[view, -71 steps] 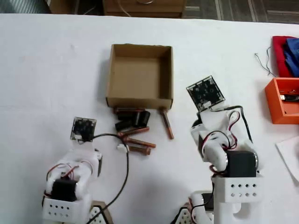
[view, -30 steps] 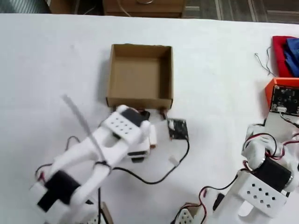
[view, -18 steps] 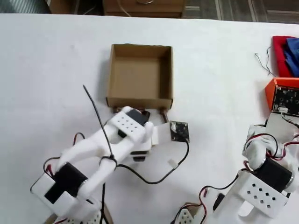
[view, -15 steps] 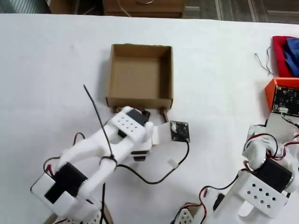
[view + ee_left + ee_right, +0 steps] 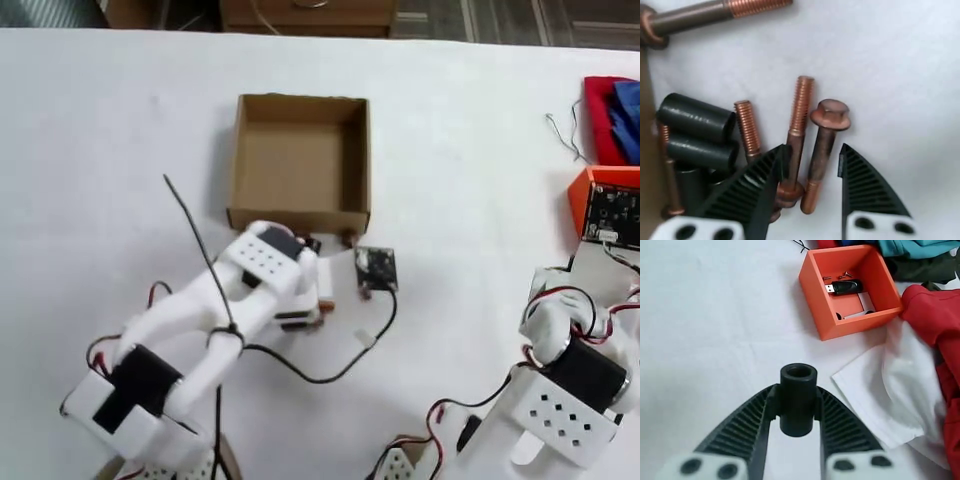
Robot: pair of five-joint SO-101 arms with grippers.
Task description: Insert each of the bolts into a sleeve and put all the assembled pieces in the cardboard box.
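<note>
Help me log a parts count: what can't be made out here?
Left wrist view: the left claw hides two bolts' ends and lower sleeves.
High view: the left arm covers most bolts and sleeves by the cardboard box.
Right wrist view: tiny bits in the orange box are too small to name.

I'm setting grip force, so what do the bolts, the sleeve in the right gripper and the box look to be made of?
Bolts: metal, probably copper-plated steel, going by the reddish sheen and cut threads.
Sleeve: matte black, likely blackened metal or hard plastic; the look leaves it open.
Cardboard box: plain brown cardboard, dull, with raw-cut edges.
</note>
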